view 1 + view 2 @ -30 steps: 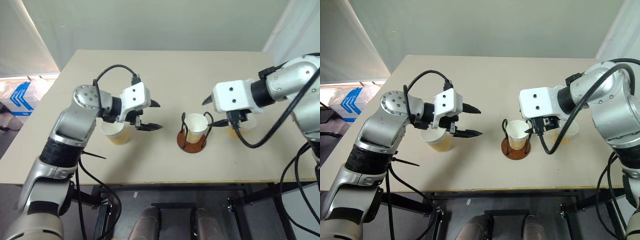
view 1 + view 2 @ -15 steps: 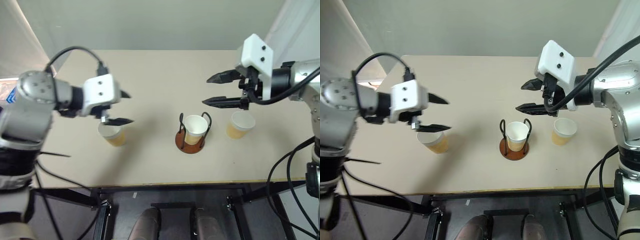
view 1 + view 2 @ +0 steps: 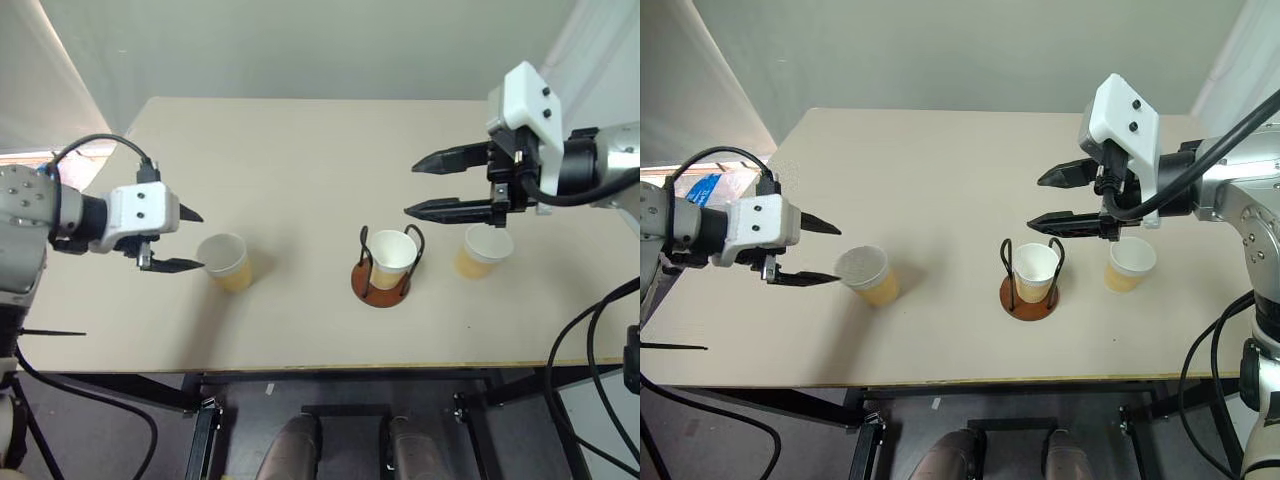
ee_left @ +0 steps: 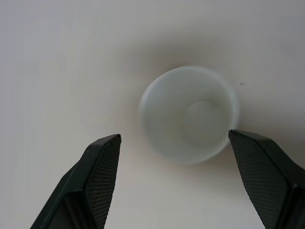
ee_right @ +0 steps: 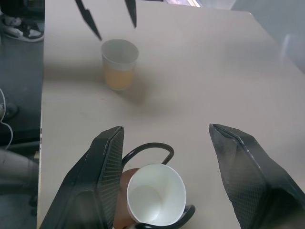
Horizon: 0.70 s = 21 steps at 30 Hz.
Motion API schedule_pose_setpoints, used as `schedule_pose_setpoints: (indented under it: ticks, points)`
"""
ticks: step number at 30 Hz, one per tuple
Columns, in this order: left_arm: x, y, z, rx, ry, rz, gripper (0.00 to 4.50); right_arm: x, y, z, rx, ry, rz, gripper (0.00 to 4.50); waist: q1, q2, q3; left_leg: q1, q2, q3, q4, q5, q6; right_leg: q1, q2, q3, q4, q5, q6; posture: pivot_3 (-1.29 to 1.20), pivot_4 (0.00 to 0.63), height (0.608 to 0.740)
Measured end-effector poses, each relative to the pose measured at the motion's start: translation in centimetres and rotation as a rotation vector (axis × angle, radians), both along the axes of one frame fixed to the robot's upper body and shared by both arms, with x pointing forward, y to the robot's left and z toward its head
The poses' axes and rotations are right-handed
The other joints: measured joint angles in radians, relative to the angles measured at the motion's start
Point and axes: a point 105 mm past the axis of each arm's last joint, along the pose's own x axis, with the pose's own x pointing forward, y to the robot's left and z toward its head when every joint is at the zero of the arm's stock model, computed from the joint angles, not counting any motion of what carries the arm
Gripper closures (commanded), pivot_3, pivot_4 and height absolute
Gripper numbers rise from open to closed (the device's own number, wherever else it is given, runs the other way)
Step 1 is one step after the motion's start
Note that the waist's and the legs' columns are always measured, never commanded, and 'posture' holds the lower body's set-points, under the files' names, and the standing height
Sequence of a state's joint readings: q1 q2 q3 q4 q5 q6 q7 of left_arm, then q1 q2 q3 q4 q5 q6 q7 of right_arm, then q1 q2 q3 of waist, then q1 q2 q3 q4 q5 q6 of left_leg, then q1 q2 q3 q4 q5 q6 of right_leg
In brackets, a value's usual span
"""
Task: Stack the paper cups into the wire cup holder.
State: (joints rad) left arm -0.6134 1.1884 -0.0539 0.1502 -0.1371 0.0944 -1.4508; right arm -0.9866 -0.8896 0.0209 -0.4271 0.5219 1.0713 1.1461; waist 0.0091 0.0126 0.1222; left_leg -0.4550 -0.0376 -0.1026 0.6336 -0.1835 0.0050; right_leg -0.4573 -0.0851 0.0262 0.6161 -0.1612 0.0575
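Pale beige counter [image 3: 300, 150] against a plain grey-white wall, light entering from the far left corner. Left side: the left pincer [image 3: 185, 240] has drawn back toward the left edge compared with a second ago, when it hung right over the left paper cup [image 3: 226, 261]; it now sits just beside that cup, apart from it, fingers spread wide and empty. In the left wrist view the cup [image 4: 189, 113] stands upright ahead of the open fingers, white inside, nothing in it. Centre: the wire cup holder [image 3: 383, 283] stands on its reddish-brown base with one paper cup [image 3: 391, 257] seated upright between the two black loops; that cup is empty too. Right side: the right pincer [image 3: 422, 186] has lifted clear of the holder, where a second ago it was low at the cup; it now hovers above and just right of the holder, fingers parted and carrying nothing. The third paper cup [image 3: 481, 250] stands upright on the counter right of the holder, partly under the right arm, inside empty as far as can be seen. Reading: one cup placed, two to go. The left arm looks to be in retreat and the right hovers almost still, so the next grasp is not yet set up; the left cup seems the nearer candidate.
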Motion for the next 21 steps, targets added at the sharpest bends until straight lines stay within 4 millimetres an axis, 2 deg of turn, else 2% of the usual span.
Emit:
schedule_pose_setpoints:
  ticks: [6,13,19,21]
  points:
    - [-0.9,-0.1,-0.4,0.032,0.068,-0.045,0.54,-0.2,-0.1,0.0,0.001,0.01,0.003,1.5,-0.001,0.0,0.0,0.0,0.001,0.0,-0.001,0.0,0.0,-0.001,0.0,-0.001,0.002,-0.001,-0.001,0.0,0.15,0.74]
    - [-0.1,-0.1,-1.7,0.106,0.066,-0.05,0.54,-0.3,-0.1,0.1,0.003,0.007,-0.002,1.5,-0.002,0.0,0.0,0.0,0.001,0.0,0.0,0.001,0.0,-0.001,0.0,0.0,0.004,-0.001,-0.002,0.0,0.15,0.74]
    - [0.6,-1.1,-2.8,0.078,0.057,-0.066,0.54,-0.3,-0.1,-0.1,0.006,0.014,-0.008,1.5,-0.002,0.0,0.0,0.0,0.001,0.0,0.0,0.001,0.0,-0.002,0.0,-0.001,0.005,-0.002,-0.002,0.0,0.15,0.74]
    - [0.6,-1.2,-2.8,0.077,0.056,-0.068,0.91,-0.3,-0.2,-0.1,0.006,0.013,-0.01,1.47,-0.002,0.0,0.0,0.001,0.001,0.0,0.0,0.001,0.0,-0.002,0.0,-0.001,0.005,-0.002,-0.002,0.0,0.15,0.74]
